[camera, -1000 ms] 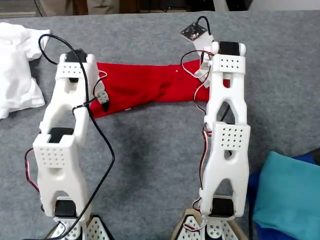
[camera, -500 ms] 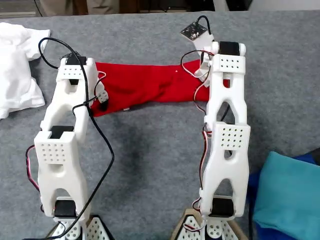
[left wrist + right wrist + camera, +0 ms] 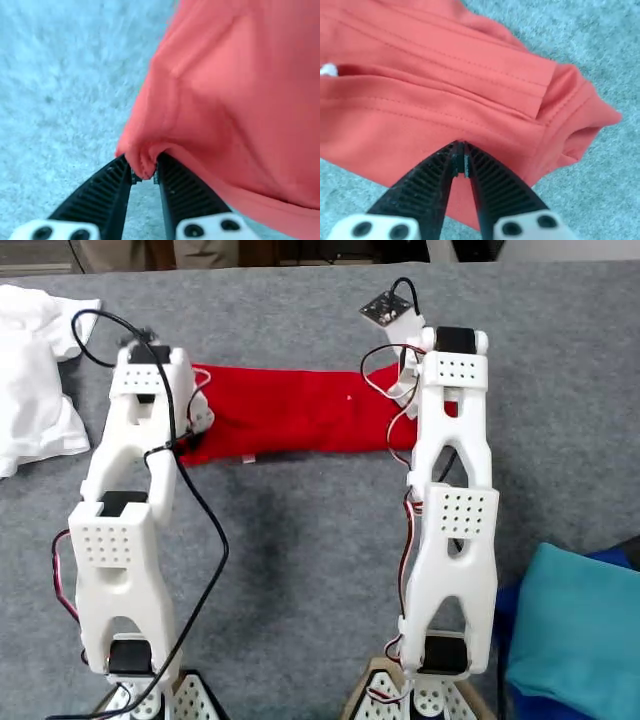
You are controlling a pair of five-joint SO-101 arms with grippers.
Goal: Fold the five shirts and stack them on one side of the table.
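Entry, both arms on station. The red shirt [image 3: 300,420] lies across the far half of the grey table [image 3: 300,570] as a long flat band, and it spans the gap between my two arms. The left arm [image 3: 120,520] stands over one end of the band and the right arm [image 3: 455,510] over the other. In the left wrist view, the left gripper [image 3: 144,175] has its black ribbed fingers [image 3: 112,192] nearly together, with a small bunched fold of red cloth pinched between their tips. The cloth rises from that fold over the grey surface. In the right wrist view, the right gripper [image 3: 461,165] has its fingers [image 3: 490,185] drawn tight, the tips meeting on the shirt's surface and nipping a little fabric near a stitched hem. A sleeve lies folded just beyond them. I cannot tell how many layers either grip takes in. A heap of white shirts [image 3: 30,380] sits loose at the far left corner of the table, well apart from the red one. A teal shirt [image 3: 575,635] sits folded at the near right edge, beside the right arm's base.
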